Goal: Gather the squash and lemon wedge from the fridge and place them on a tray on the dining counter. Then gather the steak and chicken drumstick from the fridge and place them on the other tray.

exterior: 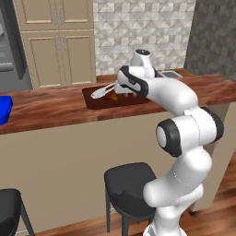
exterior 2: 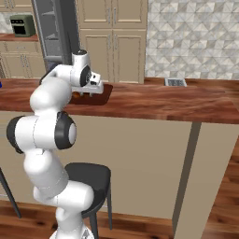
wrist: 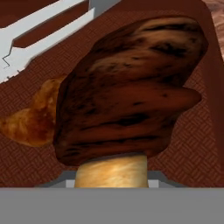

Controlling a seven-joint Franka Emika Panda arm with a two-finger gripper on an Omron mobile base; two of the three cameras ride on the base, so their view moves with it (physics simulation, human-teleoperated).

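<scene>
Over dark brown tray (wrist: 192, 148) – gripper (wrist: 111, 181) clamps charred, lumpy drumstick (wrist: 127, 87).

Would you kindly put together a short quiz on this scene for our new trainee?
1. True or false: the dark brown tray rests on the dining counter.
2. In the hand view, what sits right in front of the jaws, over the tray's floor? A) a lemon wedge B) a chicken drumstick C) a squash
3. Fill in: seen from the robot, the blue tray lies to the ___ of the dark brown tray.

Key: 1 true; 2 B; 3 left.
</scene>
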